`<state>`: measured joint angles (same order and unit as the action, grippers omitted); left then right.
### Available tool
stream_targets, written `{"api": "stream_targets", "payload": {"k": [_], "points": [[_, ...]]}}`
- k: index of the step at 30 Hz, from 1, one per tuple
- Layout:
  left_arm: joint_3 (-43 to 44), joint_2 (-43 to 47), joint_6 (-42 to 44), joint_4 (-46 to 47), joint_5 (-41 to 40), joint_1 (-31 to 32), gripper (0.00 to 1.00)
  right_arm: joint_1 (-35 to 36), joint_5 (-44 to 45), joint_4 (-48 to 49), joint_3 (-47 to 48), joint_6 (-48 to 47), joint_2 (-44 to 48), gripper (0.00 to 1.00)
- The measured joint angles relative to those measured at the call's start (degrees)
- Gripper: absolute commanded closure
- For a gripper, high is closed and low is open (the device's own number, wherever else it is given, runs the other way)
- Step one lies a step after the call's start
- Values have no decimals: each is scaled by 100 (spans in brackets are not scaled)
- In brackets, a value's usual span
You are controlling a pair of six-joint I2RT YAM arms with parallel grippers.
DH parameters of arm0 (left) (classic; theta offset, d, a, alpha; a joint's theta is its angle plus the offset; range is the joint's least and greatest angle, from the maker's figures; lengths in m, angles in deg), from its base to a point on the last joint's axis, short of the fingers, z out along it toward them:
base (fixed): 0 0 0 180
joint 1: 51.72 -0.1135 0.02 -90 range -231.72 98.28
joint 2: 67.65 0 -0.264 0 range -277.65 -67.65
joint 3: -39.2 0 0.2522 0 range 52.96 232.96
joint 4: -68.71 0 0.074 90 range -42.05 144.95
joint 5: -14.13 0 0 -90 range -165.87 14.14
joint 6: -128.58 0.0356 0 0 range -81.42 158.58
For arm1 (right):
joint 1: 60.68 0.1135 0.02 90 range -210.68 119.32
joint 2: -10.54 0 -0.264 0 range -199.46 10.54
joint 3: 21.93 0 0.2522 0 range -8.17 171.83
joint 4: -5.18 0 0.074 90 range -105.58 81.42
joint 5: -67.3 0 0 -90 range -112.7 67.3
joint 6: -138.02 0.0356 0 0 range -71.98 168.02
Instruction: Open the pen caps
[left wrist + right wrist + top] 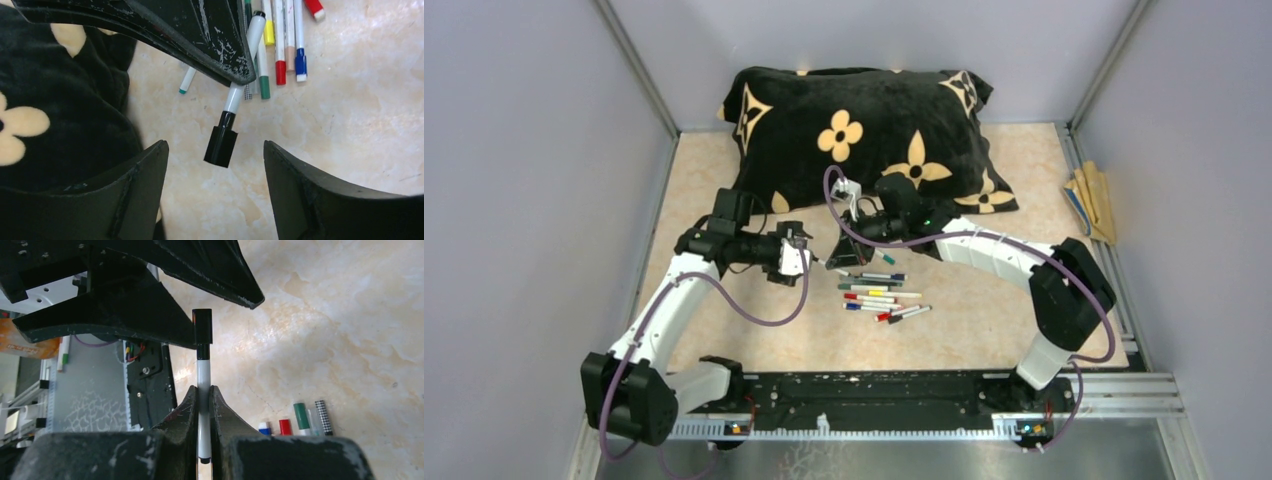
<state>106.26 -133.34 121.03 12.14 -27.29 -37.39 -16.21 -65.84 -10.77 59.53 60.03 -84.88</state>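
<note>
My right gripper (202, 389) is shut on the white barrel of a pen (202, 371), whose black pen cap (202, 327) points away from it towards the left arm. In the left wrist view that cap (221, 145) hangs just ahead of the gap of my left gripper (215, 147). Its jaws stand open, one on each side and clear of the cap. From above, both grippers (809, 260) (849, 248) meet nose to nose in front of the cushion. Several more capped pens (879, 295) lie loose on the table beside them, with red, blue, green and yellow ends (280, 70).
A black cushion with tan flowers (864, 130) lies right behind the grippers. A folded tan cloth rests against the right wall. A lone pen with a teal end (187, 82) lies by the cushion. The black mounting rail (904, 395) runs along the near edge.
</note>
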Motion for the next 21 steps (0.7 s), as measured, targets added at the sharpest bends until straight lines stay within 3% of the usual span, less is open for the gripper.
{"api": "stream_targets", "payload": {"k": [8,14,16,18,19,21], "points": [[-2,144,848,-138,-579,271,51,0,-223,-216,42,127,-127,100],[-39,221,1043,-144,-813,538,57,0,-293,-160,153,284,-157,100],[-44,221,1071,-142,-879,579,67,0,-317,-129,175,358,-181,100],[-50,221,1097,-138,-944,584,84,0,-326,-81,175,413,-195,100],[-52,221,1117,-138,-984,586,91,0,-328,-61,175,433,-197,97],[-70,223,1121,-168,-1056,592,100,-11,-286,-22,175,435,-197,75]]}}
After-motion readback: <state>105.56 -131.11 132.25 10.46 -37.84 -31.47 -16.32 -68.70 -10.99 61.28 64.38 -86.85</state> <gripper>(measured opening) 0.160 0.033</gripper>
